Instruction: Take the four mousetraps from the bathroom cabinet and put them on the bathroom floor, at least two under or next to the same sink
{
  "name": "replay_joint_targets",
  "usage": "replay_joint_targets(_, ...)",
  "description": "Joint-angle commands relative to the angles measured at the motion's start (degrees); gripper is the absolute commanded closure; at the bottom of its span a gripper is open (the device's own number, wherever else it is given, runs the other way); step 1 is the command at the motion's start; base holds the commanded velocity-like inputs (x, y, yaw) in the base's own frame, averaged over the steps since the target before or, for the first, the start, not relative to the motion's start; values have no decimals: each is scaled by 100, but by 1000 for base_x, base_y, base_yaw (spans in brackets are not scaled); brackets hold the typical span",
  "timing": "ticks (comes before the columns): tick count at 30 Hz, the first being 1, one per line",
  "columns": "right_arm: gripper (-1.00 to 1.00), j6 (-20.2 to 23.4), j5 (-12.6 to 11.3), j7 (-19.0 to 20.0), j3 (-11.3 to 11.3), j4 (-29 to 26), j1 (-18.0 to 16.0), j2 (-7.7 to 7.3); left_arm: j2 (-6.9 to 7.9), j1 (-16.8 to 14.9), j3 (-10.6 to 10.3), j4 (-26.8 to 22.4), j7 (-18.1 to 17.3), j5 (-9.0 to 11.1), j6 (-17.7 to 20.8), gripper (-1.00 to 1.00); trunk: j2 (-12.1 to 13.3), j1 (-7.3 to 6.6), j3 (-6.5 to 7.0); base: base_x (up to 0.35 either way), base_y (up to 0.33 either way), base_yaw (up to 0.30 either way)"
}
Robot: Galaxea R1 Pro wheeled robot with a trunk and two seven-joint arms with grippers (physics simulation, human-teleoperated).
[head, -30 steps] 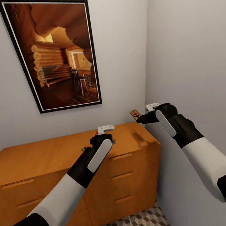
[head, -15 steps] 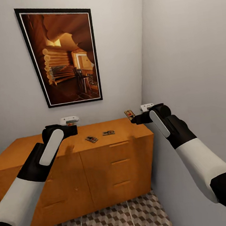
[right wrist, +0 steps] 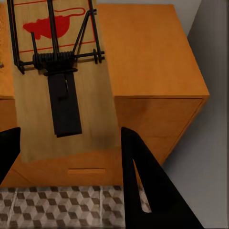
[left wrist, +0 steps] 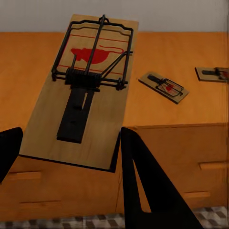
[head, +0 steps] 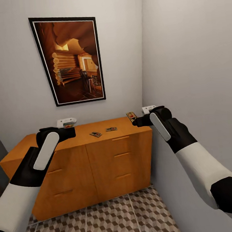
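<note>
Both arms drawn back from cabinet [head: 99, 157], left gripper [head: 67, 125] and right gripper [head: 135, 120] each clamping a mousetrap [left wrist: 83, 90].

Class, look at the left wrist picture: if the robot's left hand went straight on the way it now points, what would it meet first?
Probably the cabinet: its front edge and top lie straight beyond the left hand and the mousetrap it holds. Depth is uncertain.

Even, soft light throughout, no visible source. Renders sharp, no blur or grain. Faint warm sheen on the cabinet [head: 78, 132] top; its front slightly darker. Walls [head: 180, 52] shade gently toward the corner. Wrist views crisp, with dark fingers [left wrist: 148, 186] nearly featureless black.
</note>
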Motion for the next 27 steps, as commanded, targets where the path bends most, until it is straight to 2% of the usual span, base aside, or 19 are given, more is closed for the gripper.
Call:
replay_joint_targets(1, 100, 16, -77, -77, 0, -3, -6, 0, 13, -7, -12, -6, -9, 35, 16, 100, -4, -3, -7, -241, 0, 0)
replay_joint_targets(10, 100, 16, -87, -96, -9, -4, -5, -5, 8, -7, -10, 20, -509, -16, -4, 100, -4, -3, -7, -77, 0, 0)
replay_joint_targets(24, 100, 16, -112, -94, -13, -3, -5, -8, -17, -7, -7, 36, -597, -54, -43, 100, -4, -3, -7, -3, 0, 0)
replay_joint_targets(27, 100, 16, -119, -94, -15, 4, -5, -11, -19, -7, -1, 36, -598, -52, -169, 100, -4, -3, -7, 0, 0, 0)
